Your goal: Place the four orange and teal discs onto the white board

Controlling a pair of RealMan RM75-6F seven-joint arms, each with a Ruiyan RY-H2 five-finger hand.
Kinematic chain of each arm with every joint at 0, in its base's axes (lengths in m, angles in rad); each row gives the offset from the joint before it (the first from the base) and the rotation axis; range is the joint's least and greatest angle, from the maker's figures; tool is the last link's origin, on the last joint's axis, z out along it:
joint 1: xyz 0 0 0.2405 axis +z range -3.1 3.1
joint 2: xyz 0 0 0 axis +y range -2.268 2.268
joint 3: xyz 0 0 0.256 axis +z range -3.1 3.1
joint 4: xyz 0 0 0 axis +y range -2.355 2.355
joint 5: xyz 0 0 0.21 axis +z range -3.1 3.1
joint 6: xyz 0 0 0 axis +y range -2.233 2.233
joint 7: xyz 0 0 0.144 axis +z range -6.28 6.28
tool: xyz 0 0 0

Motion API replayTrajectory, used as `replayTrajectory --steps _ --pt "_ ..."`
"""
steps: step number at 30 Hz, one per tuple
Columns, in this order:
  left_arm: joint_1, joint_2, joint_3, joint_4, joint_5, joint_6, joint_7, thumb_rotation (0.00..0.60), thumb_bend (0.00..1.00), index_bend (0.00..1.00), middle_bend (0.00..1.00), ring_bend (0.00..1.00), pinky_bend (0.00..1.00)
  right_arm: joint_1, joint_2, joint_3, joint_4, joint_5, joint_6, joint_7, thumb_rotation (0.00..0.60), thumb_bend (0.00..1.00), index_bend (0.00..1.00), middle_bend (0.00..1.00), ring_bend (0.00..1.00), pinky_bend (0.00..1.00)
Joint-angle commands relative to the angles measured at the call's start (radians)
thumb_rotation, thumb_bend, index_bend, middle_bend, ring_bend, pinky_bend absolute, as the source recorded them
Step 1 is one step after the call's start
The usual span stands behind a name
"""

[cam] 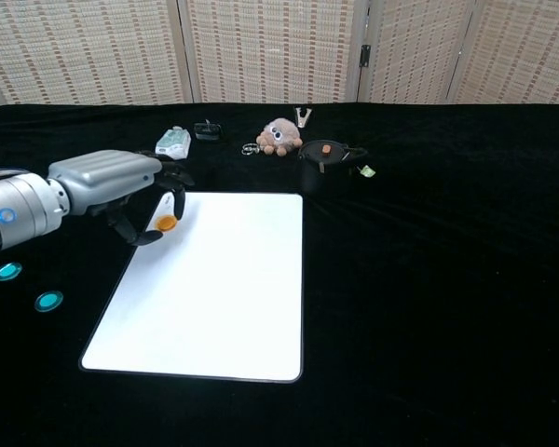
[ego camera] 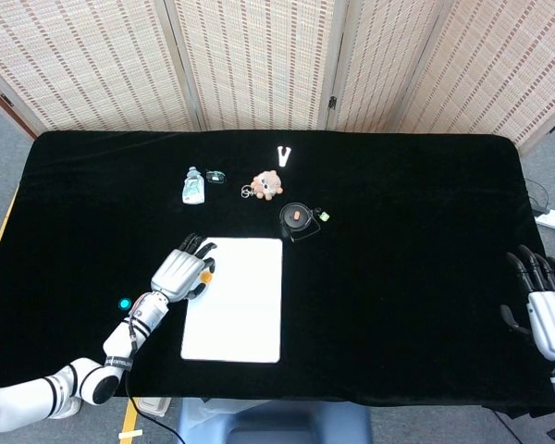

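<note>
Pinching an orange disc (cam: 167,223), the left hand (cam: 121,189) hangs over the white board's (cam: 233,298) far-left corner, open board lying to its right.

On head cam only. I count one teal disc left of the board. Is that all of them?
Observer: No. The chest view shows two on the black cloth left of the white board: a teal disc and a second teal disc, nearer the front edge.
Operator: Does the left hand actually have the orange one? From above it's just a speck.
Observer: Yes. The chest view shows the orange disc pinched in the fingers of the left hand, at the board's far left corner. I can't tell whether it touches the board.
</note>
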Motion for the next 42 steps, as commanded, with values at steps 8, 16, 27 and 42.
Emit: replayTrajectory --steps 8,16,27,42 --pt "0.039 0.061 0.026 -0.083 -0.034 0.058 0.029 0.6 0.44 0.33 0.15 0.04 0.0 -0.006 0.002 0.0 0.001 -0.008 0.012 0.005 0.6 0.43 0.0 0.0 0.0 0.0" --pt "0.157 0.169 0.112 -0.135 0.073 0.201 -0.079 0.6 0.44 0.44 0.15 0.04 0.0 0.0 0.002 0.001 -0.006 -0.025 0.014 0.001 0.6 0.43 0.0 0.0 0.01 0.0" --pt "0.287 0.248 0.223 -0.135 0.196 0.342 -0.149 0.6 0.44 0.46 0.15 0.05 0.0 0.01 0.002 -0.001 -0.021 -0.044 0.01 -0.012 0.6 0.43 0.0 0.0 0.01 0.0" --pt "0.399 0.228 0.295 -0.077 0.239 0.378 -0.21 0.6 0.44 0.45 0.15 0.05 0.0 0.006 0.01 -0.006 -0.047 -0.061 0.026 -0.033 0.6 0.43 0.0 0.0 0.0 0.0"
